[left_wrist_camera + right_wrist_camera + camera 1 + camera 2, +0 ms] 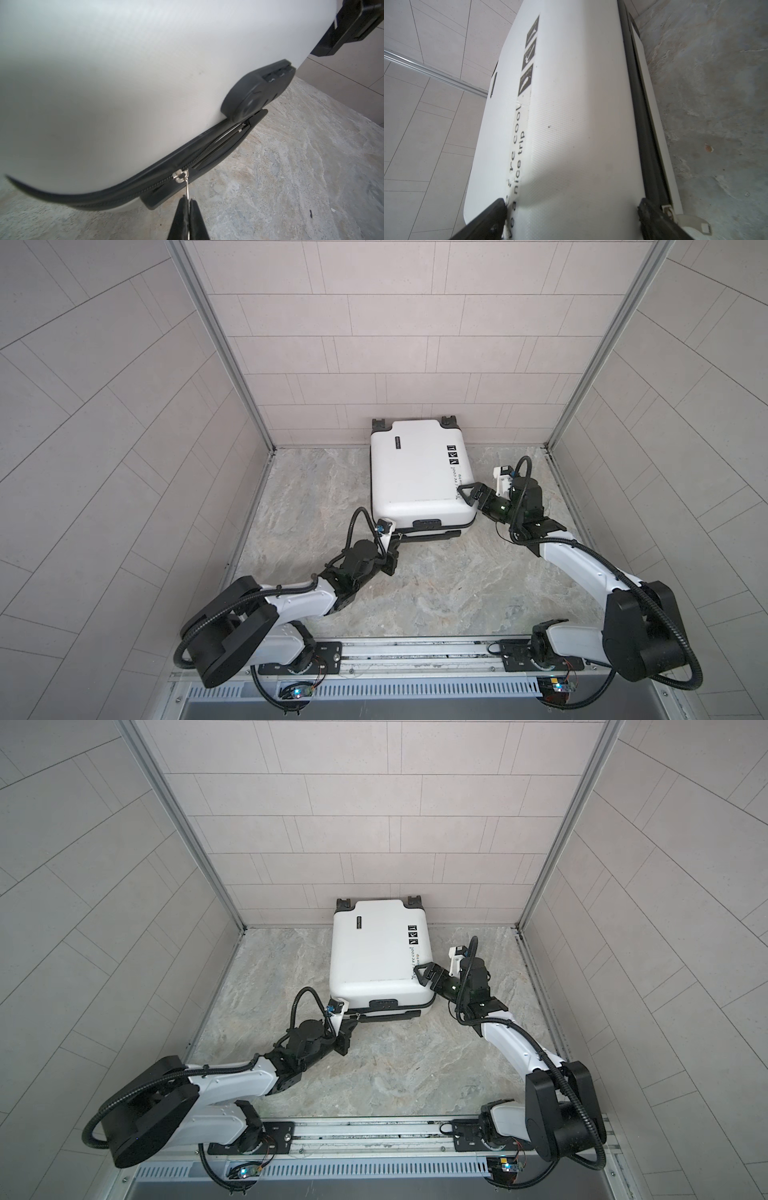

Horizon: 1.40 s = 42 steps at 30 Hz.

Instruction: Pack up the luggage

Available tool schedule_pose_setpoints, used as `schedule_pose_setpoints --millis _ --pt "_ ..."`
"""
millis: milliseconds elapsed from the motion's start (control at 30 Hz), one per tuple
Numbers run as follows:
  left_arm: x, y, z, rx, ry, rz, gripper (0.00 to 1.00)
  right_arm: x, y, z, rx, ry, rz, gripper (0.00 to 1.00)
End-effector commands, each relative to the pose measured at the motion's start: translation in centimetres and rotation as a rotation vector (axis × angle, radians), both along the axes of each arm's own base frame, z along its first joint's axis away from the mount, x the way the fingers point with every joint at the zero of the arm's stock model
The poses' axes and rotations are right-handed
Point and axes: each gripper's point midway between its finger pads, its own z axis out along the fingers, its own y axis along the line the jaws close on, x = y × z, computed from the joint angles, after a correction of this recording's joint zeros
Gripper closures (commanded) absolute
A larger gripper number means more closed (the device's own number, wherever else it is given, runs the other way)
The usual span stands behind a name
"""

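- Entering 1 luggage (419,477), white hard shell, lying flat with the lid down at the back of the marbled bench (415,593), slightly right of centre in the top left view.
- Noting its 2 black wheels (380,423) pointing at the tiled back wall (415,344); touching it or stopping just short, not being clear which.
- Noting the side with the black lock (257,93) facing the arm bases.
- Listing 3 black icons (529,54) and 2 lines of black text (518,145) running along the right part of the top shell.
- Logging the left claw (189,209) at the near left corner of the luggage, pressed together and pinching the zipper pull (187,188), a thin metal tab hanging from the slider (179,175).
- Noting the zipper teeth meeting on the corner side of the slider and standing apart between the slider and the lock.
- Logging the right claw (465,495) at the near right corner, spread wide and straddling the edge of the top shell.
- Noting 1 of its fingers (488,218) lying on the top shell beside the text, the other resting against the black zipper band (639,124) on the side.
- Noting a shadow on the top shell between those 2 fingers in the right wrist view.
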Motion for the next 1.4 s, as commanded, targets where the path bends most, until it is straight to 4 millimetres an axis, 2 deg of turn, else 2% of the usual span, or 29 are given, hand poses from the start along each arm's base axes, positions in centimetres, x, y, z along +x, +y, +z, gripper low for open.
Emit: schedule_pose_setpoints --millis 0,700,1133,1267,1367 --pt "-2.1 -4.6 2.6 -0.080 -0.042 -0.178 1.00 -2.0 2.2 -1.7 0.029 0.075 0.087 0.00" --pt "-3.2 -14.9 2.5 -0.078 -0.141 -0.255 1.00 -2.5 2.4 -2.2 0.032 0.077 0.088 0.00" --pt "-3.5 -21.0 3.4 -0.108 -0.195 -0.287 1.00 -2.7 2.4 -2.3 0.031 0.080 0.088 0.00" --pt "-3.3 -22.5 3.5 -0.126 -0.214 -0.275 1.00 -2.8 2.2 -2.2 0.009 0.080 0.082 0.00" --pt "-2.8 -22.8 3.5 -0.138 -0.224 -0.250 1.00 -3.0 1.9 -1.9 -0.028 0.079 0.084 0.00"
